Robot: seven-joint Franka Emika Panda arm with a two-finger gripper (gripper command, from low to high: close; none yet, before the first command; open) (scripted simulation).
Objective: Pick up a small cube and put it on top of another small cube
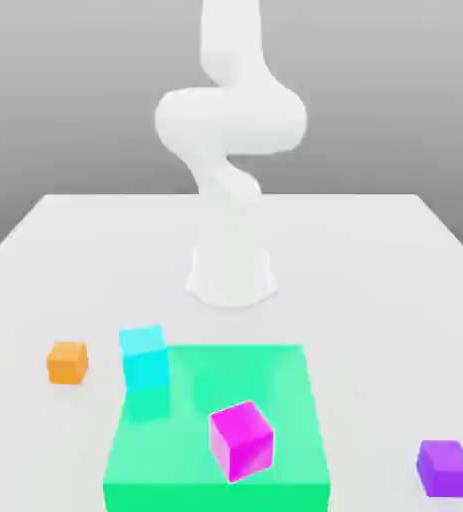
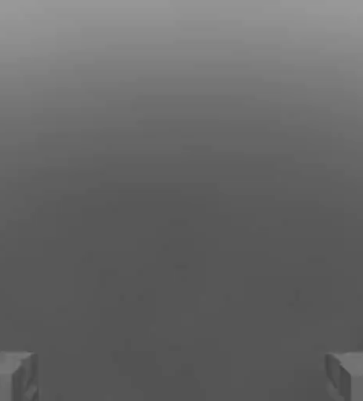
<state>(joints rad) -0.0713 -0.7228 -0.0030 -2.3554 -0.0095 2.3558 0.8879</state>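
Several small cubes lie on the white table in the exterior view. An orange cube (image 1: 67, 362) rests at the exterior view's left. A cyan cube (image 1: 144, 357) stands at the far left corner of a green slab (image 1: 275, 385). On top of the slab sits a magenta cube (image 1: 242, 440), turned at an angle. A purple cube (image 1: 444, 467) lies at the exterior view's right. In the hand view my gripper (image 2: 181, 376) is open: its two grey fingertips (image 2: 9, 376) stand far apart with nothing between them, against a plain grey background.
The arm's white base (image 1: 231, 272) stands at the middle of the table (image 1: 375, 300), behind the green slab, and its white links rise above it.
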